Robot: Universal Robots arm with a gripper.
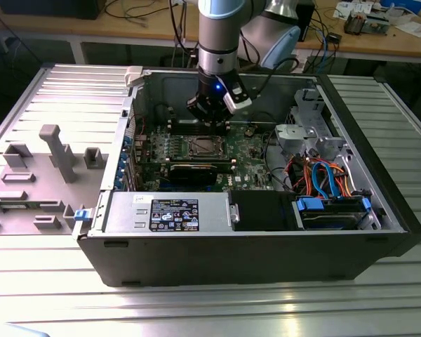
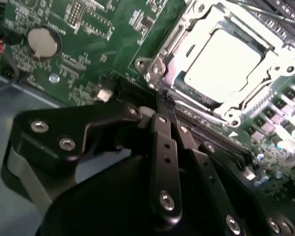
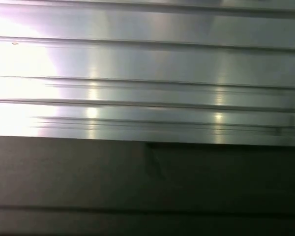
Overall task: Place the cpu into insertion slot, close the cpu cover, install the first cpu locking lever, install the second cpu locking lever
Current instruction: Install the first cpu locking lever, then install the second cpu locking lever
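The cpu (image 2: 225, 55), a flat square chip with a dull silver top, lies in the insertion slot (image 1: 205, 146) on the green board. The cpu cover (image 2: 283, 55), a silvery frame, lies flat around it, and the chip shows through its window. A thin metal lever rod (image 2: 202, 112) runs along the socket's edge nearest my fingers. My gripper (image 2: 162, 105) has its black fingers pressed together, shut, with the tips just off a corner of the socket. In the exterior view the gripper (image 1: 210, 123) hangs just behind the socket inside the open computer case (image 1: 266, 246).
A black graphics card (image 1: 196, 170) lies just in front of the socket. The power supply (image 1: 174, 213), drive cage (image 1: 309, 133) and coloured cables (image 1: 323, 179) crowd the case. Long black memory slots (image 2: 211, 135) flank the socket. A grey fixture (image 1: 56, 151) stands on the ribbed metal table (image 3: 147, 64).
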